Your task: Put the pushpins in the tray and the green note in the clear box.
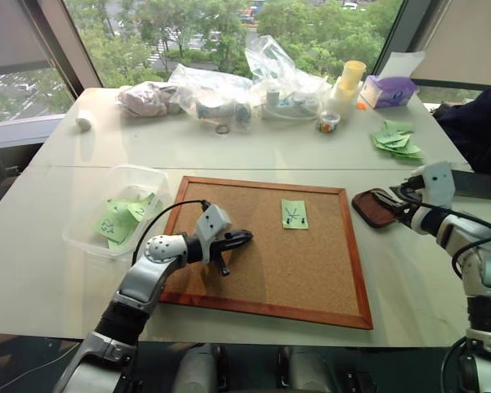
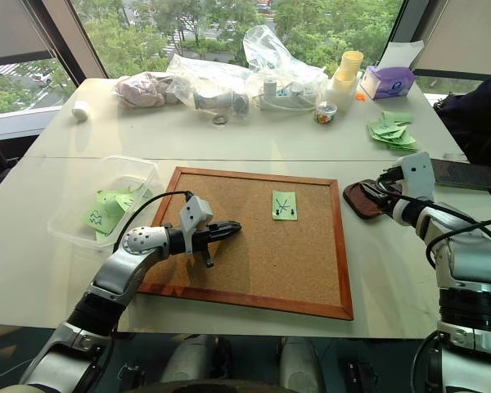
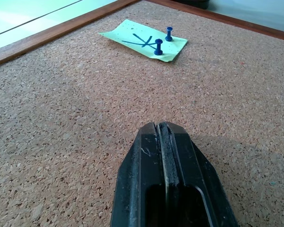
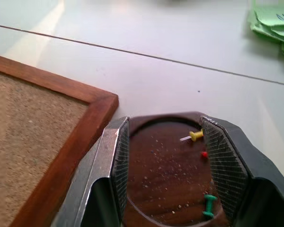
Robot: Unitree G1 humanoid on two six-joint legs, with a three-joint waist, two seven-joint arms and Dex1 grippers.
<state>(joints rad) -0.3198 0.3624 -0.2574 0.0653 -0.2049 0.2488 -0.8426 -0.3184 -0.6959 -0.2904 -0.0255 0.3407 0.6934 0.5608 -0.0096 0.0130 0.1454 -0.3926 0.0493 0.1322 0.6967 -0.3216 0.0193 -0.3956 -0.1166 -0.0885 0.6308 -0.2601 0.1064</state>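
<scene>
Looking over the scene: we take the big wood-framed cork board [image 1: 270, 246] on the pale table [image 1: 229, 147] as our landmark
Green note: we see the small pale-green paper slip with a black star-like scribble [image 1: 294, 214] lying flat on the cork, in the board's far half and towards its right side
Pushpins on the note: two tiny dark blue pins [image 3: 164, 40] stand upright in that slip, close together, beside the scribble
Tray: we find the small shallow reddish-brown dish with rounded corners [image 1: 375, 208] on the table just off the board's far right corner; a yellow pin [image 4: 195, 135], a red pin [image 4: 204, 154] and a green pin [image 4: 209, 205] lie in it
Clear box: the transparent rectangular plastic tub [image 1: 123, 209] sits just off the board's left edge, with several green slips inside
Left gripper [image 1: 244, 237]: we see it low over the cork in the board's near left part, its black fingers pressed together with nothing between them, pointing towards the note and well short of it
Right gripper [image 4: 168, 156]: it hangs over the tray, right of the board, its two ridged fingers [image 4: 120, 161] apart and holding nothing
Loose slips: we note a heap of green slips [image 1: 397, 137] well beyond the board's far right corner
</scene>
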